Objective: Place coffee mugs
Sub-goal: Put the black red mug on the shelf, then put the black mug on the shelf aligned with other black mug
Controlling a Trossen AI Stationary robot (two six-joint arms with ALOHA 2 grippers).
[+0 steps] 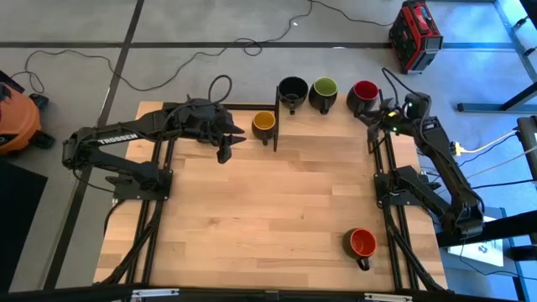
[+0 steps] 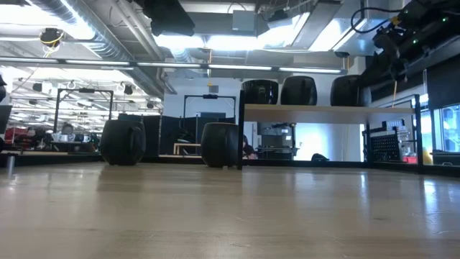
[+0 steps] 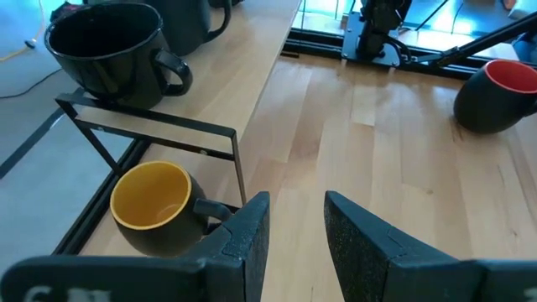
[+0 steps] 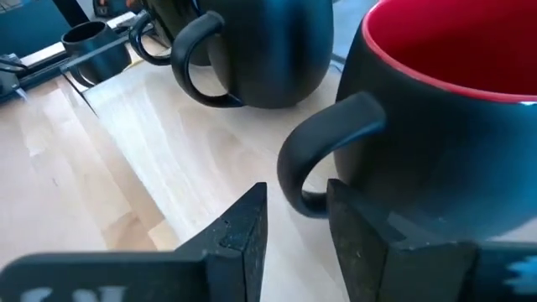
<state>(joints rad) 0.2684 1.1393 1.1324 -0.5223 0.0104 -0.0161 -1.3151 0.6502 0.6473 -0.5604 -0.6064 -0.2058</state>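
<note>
6 mugs show on the pale wooden tabletop [image 1: 268, 210], along with a raised shelf [image 1: 336, 117] at its far edge and 2 dark arms.

The left arm reaches along the far edge, and its left gripper [image 1: 228, 149] hangs just beside the yellow mug [image 1: 263, 123]. In the left wrist view the jaws stand slightly apart with nothing between them, and that yellow mug [image 3: 153, 205] sits on the tabletop beside the shelf, close ahead of the jaws and off to 1 side, its handle turned toward them.

The right arm stands at the far right corner, and its right gripper [image 1: 388, 117] hovers next to the red mug [image 1: 364, 94]. In the right wrist view the jaws are parted a little and empty, with the red mug's [image 4: 445, 109] handle just ahead of them, apart from both tips.

On the shelf stand 3 mugs in a row: the black mug [image 1: 293, 91], the green mug [image 1: 324, 91] and the red mug, nearest the right jaws.

The orange-red mug [image 1: 362, 244] sits alone on the near right part of the tabletop, well apart from both pairs of jaws.
</note>
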